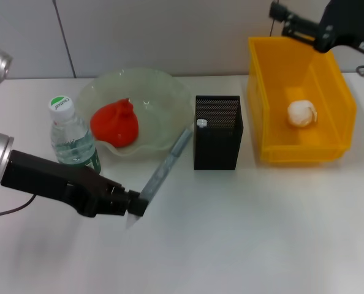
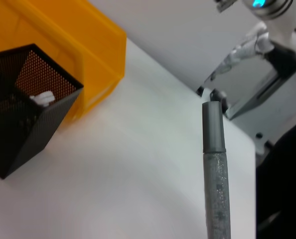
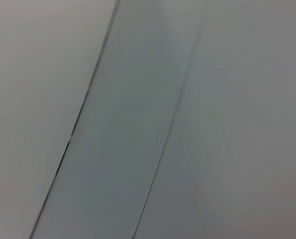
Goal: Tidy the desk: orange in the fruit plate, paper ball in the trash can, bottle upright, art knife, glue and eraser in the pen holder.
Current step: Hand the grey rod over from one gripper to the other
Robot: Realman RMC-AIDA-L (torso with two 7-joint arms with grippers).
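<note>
While the grey art knife (image 1: 165, 166) is clamped at its lower end in the left gripper (image 1: 135, 205), its long axis slants up toward the black pen holder (image 1: 217, 131), tip just beside the holder's near-left rim but not yet over the opening. Right gripper (image 1: 280, 15) is parked well apart above the yellow bin (image 1: 265, 110); its jaws are open.

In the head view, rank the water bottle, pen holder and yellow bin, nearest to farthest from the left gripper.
From the left gripper, holding the grey art knife:
1. Water bottle, just behind its arm.
2. Pen holder, at the centre.
3. Yellow bin, far right, with the paper ball inside.
</note>
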